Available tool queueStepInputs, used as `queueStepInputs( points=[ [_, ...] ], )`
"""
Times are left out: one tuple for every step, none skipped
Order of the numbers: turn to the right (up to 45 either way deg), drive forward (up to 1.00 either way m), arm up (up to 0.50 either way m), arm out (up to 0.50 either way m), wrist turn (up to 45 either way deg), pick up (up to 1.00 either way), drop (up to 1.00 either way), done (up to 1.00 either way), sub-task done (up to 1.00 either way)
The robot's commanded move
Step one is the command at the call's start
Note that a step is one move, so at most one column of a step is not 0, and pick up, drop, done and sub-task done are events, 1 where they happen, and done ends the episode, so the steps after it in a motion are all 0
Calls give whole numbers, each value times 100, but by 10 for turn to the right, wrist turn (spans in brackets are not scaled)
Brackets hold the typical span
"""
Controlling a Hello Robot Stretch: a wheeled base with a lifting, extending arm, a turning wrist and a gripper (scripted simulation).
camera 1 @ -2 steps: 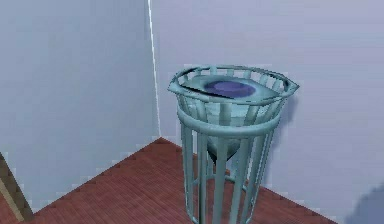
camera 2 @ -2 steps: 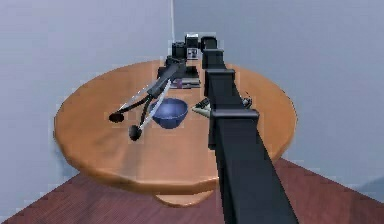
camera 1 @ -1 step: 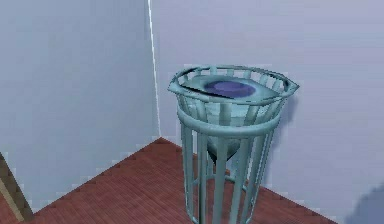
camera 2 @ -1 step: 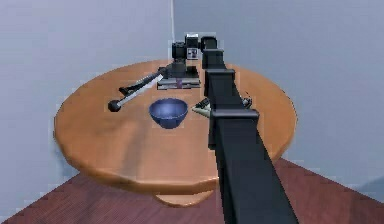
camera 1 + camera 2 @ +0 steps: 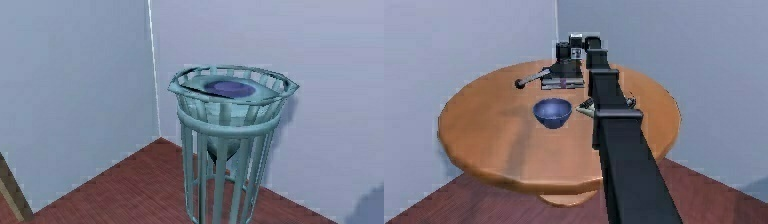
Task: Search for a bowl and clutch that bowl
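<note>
The blue bowl (image 5: 554,113) sits near the middle of the round wooden desk (image 5: 479,130), just beside the dark arm (image 5: 619,135) and at about seven o'clock from the hand (image 5: 530,80). The hand's far end has only bare wood behind it, so it holds nothing; how its fingers are set I cannot tell. I'd judge it should draw back toward seven o'clock and line up over the rim before lowering.

Home: wooden table (image 5: 484,130), slatted stand (image 5: 232,113)
</note>
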Motion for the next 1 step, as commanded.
queueStepInputs(
  points=[
    [0,0,0,0,120,0,0,0,0]
  ],
)
